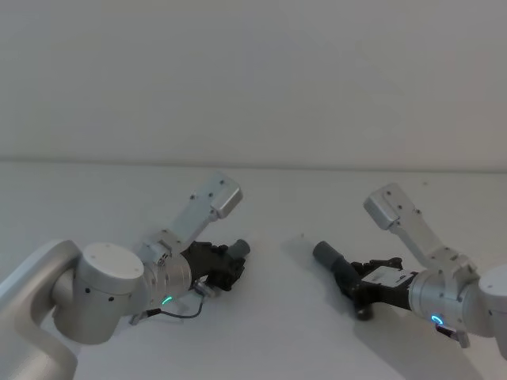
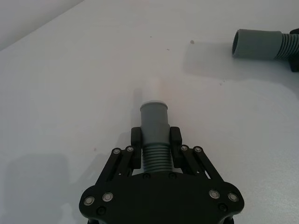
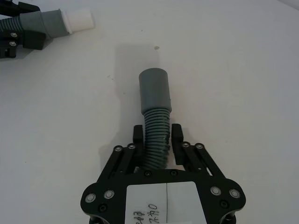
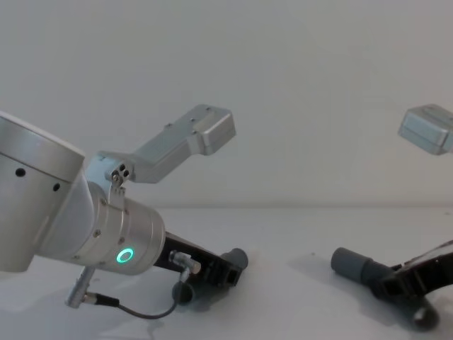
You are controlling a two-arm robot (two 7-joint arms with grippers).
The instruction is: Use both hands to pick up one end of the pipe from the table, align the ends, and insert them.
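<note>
While both pipe pieces are already in hand, the joint itself is not yet made.

L arm: left gripper (image 2: pixel 155 135) is closed down on the rear of the left pipe piece's smooth collar, where it meets the ribs. The fingers (image 2: pixel 136 137) stand narrow, one either side, touching the collar. The narrow whitish tip (image 3: pixel 78 21) sticks out ahead of the collar, free.

R arm: right gripper (image 3: pixel 157 135) is clamped on the ribs of the right pipe piece (image 3: pixel 155 126). The wider grey socket (image 3: pixel 155 88) projects beyond the fingers, mouth unobstructed.

Position: both pieces sit low over the white table (image 1: pixel 277 340), near its middle. Shadows beneath suggest each is held just clear of the surface, though contact can't be ruled out. The ends are well apart w/ bare table between. In the head view each end points forward & inward, so the axes cross rather than line up.

Assessment: pick-up looks complete, alignment is the step in hand, insertion outstanding. Next move, in my judgement, calls for both wrists to swing until tip & socket face each other on one axis at equal height, then a straight approach, tip into socket. The ribbed hose looks flexible & may bend under push, so misalignment at the mouth is the main risk. Rec. slow closing, w/ tip centred before pressing home.
</note>
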